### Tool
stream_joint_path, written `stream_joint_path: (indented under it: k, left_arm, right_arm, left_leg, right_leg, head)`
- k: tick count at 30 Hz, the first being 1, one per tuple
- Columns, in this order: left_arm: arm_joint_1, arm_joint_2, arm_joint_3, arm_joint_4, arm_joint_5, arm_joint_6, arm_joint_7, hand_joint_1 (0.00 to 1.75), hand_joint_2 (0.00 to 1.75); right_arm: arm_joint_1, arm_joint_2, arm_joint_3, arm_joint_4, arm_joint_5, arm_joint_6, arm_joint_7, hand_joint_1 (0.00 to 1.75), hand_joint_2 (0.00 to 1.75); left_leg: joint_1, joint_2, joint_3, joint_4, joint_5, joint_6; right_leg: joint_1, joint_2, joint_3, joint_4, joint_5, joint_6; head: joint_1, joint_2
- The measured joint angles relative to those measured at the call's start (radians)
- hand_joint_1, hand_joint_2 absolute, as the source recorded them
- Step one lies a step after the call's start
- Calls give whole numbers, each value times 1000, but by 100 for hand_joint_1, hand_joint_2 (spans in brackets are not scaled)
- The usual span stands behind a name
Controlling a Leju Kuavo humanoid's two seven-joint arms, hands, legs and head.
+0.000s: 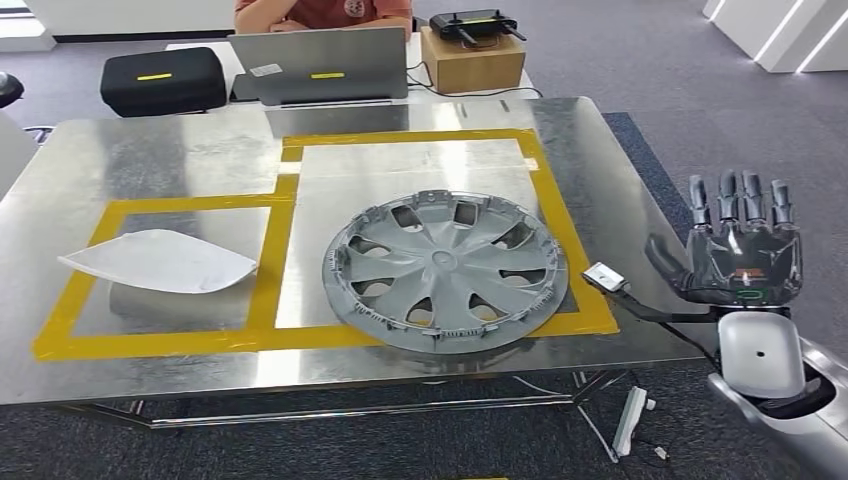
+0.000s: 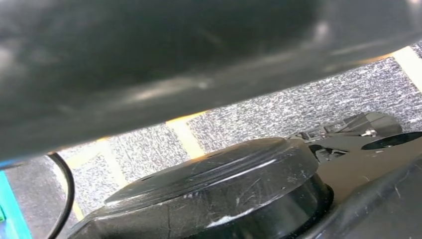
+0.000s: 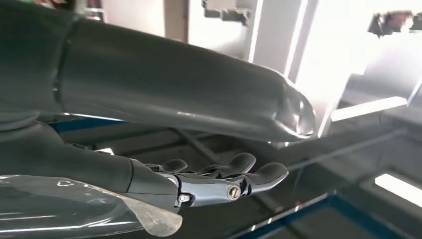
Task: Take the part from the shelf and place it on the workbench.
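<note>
The right hand (image 1: pixel 742 245) is held empty with fingers spread, just off the counter's (image 1: pixel 150 150) right edge. The grey ribbed plastic hubcap (image 1: pixel 445 268) is seen lying flat near the front edge, inside the yellow tape (image 1: pixel 275 262), nearer this hand.

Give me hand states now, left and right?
Left hand: cannot be told.
Right hand: open, fingers spread, holding nothing, beside the workbench.
</note>
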Motion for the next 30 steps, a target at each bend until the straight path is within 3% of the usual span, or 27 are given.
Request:
stream_joint_path:
  k: [3, 7, 10, 12, 14, 15, 16, 17, 18, 20, 22, 25, 26, 28, 30]
  left_arm:
    - [0, -1, 6, 0, -2, 0, 0, 0, 0]
    - [2, -1, 18, -2, -2, 0, -1, 0, 0]
    - [3, -2, 23, -3, -2, 0, -3, 0, 0]
    - [2, -5, 24, -5, -2, 0, -4, 0, 0]
    - [2, -8, 25, -6, -2, 0, -5, 0, 0]
    - [3, -9, 25, -7, -2, 0, -5, 0, 0]
    - [4, -10, 26, -7, -2, 0, -5, 0, 0]
    - [6, -11, 27, -7, -2, 0, -7, 0, 0]
    - [6, -12, 28, -8, -2, 0, -8, 0, 0]
    - [7, -13, 30, -10, -3, -2, -11, 0, 0]
    - [7, -15, 35, -14, -5, -3, -13, 0, 0]
    - [10, -15, 41, -17, -7, -3, -15, 0, 0]
    - [11, -15, 42, -17, -6, -3, -15, 0, 0]
    - [12, -15, 44, -18, -6, -3, -15, 0, 0]
    - [12, -15, 46, -19, -7, -3, -15, 0, 0]
  right_arm:
    - [-38, -20, 19, -30, 0, -8, 0, 0, 0]
    - [-61, -30, 38, -52, 0, -12, -1, 0, 0]
    - [-70, -32, 50, -66, 0, -14, -1, 0, 0]
    - [-73, -35, 57, -71, 0, -15, -1, 0, 0]
    - [-72, -35, 64, -72, 0, -16, -1, 0, 0]
    - [-70, -35, 69, -71, 0, -16, -1, 0, 0]
    - [-67, -35, 73, -71, 0, -16, -1, 0, 0]
    - [-64, -35, 77, -70, -1, -16, -1, 0, 0]
    - [-62, -35, 81, -70, -1, -17, -1, 0, 0]
    - [-60, -35, 86, -70, -1, -18, -1, 0, 0]
    - [-56, -33, 89, -69, -1, -20, -1, 0, 0]
    - [-46, -30, 97, -66, -1, -25, -1, 0, 0]
    - [-44, -30, 98, -66, -1, -26, -1, 0, 0]
    - [-43, -30, 99, -65, -1, -28, -1, 0, 0]
    - [-38, -27, 100, -63, -1, -32, -1, 0, 0]
  left_leg:
    - [-1, 0, -1, 2, -1, 2]
    - [-3, 0, -6, 12, -5, 15]
    - [-3, 1, -4, -3, 10, 29]
    - [3, 4, 0, -27, 29, 41]
    - [6, 5, -6, -36, 38, 46]
    - [6, 5, -10, -35, 40, 45]
    - [7, 5, -14, -33, 42, 43]
    - [8, 5, -18, -30, 43, 42]
    - [10, 6, -22, -25, 44, 39]
    - [13, 5, -33, -9, 42, 28]
    - [10, 2, -46, 8, 43, 13]
    - [6, -1, -60, 21, 50, -3]
    - [8, -4, -67, 31, 37, -8]
    - [10, -15, -96, 106, -35, -14]
    - [10, -23, -130, 231, -122, -15]
  right_leg:
    - [-1, 0, 0, -1, 1, 1]
    - [-5, 0, 0, -2, 4, 7]
    - [-5, 0, 0, -9, 9, 21]
    - [-3, 7, -19, 26, -26, 25]
    - [-5, 13, -68, 139, -94, 29]
    - [-6, 14, -93, 201, -119, 33]
    - [-8, 14, -107, 239, -126, 37]
    - [-10, 14, -104, 243, -115, 42]
    - [-14, 12, -81, 203, -86, 47]
    - [-20, 5, -6, 72, -34, 59]
    - [-21, 2, 31, 5, -21, 53]
    - [-20, 9, 12, 15, -18, 26]
    - [-20, 10, 4, 18, -13, 16]
    - [-18, 11, -16, 18, 3, -4]
    - [-12, 12, -38, 19, 19, -14]
  head:
    - [0, 0]
    - [-2, 0]
    - [-2, 0]
    - [1, 0]
    - [6, 0]
    - [7, 0]
    - [8, 0]
    - [8, 0]
    - [8, 0]
    - [10, 0]
    - [15, 0]
    - [10, 0]
    - [6, 0]
    - [-2, 0]
    - [-9, 0]
